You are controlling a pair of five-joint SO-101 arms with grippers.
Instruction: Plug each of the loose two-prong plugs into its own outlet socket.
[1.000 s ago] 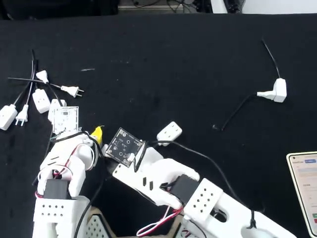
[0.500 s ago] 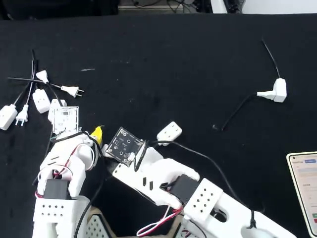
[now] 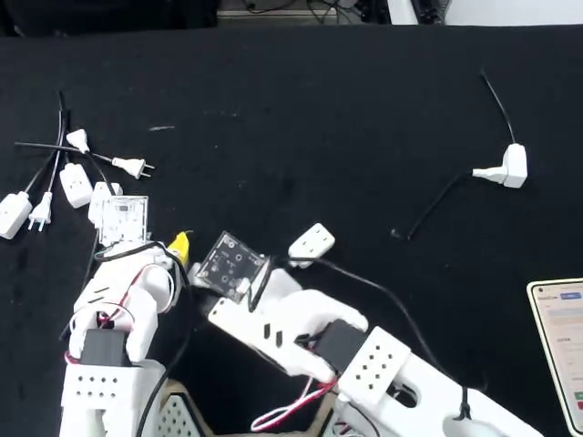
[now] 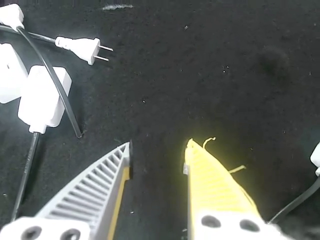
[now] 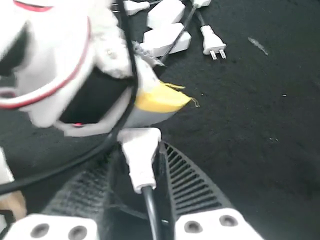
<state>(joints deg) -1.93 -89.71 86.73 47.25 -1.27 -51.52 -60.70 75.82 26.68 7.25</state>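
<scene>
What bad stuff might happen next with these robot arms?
The right fingers hold a plug very close to the left arm. If either one moves, they might bump and twist the plug loose. Near the open left fingers, a cord lies across a socket, so pulling one may drag the other along.

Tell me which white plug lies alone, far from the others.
The plug at the right side of the table, on a thin black cord; all others lie at the left or near the middle.

Matt black cloth covers the table [image 3: 301,118]; the plug [image 4: 80,46] is smooth white plastic.
</scene>
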